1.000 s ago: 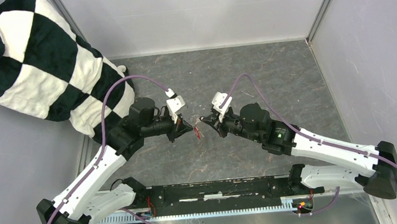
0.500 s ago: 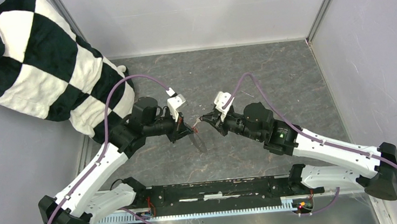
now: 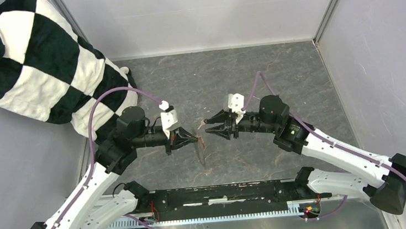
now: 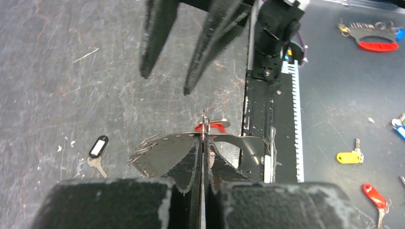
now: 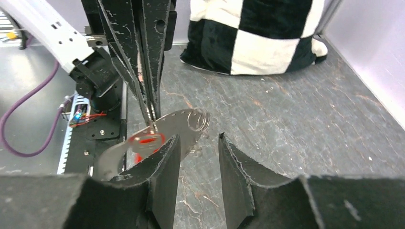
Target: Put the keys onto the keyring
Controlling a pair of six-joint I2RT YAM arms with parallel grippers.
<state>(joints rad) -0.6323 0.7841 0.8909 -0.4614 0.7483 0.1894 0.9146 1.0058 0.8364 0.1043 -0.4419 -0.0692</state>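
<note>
Keyring [image 4: 162, 151] pinched at left claw [image 4: 203, 143] tips, long axis crosswise to that claw; red key [image 4: 210, 127] just beyond. Right claw [image 5: 198, 143] spread, facing it. Black-tagged key [image 4: 98, 149] flat on desk [image 4: 71, 71], on far side of left claw tips.

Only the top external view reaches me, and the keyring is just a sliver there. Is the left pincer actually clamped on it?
Observer: Yes. The left wrist view shows the left pincer shut on the keyring, gripping its edge.
Operator: Any key left to pick up?
Observer: The black-tagged key lies loose on the table, nothing touching it.
</note>
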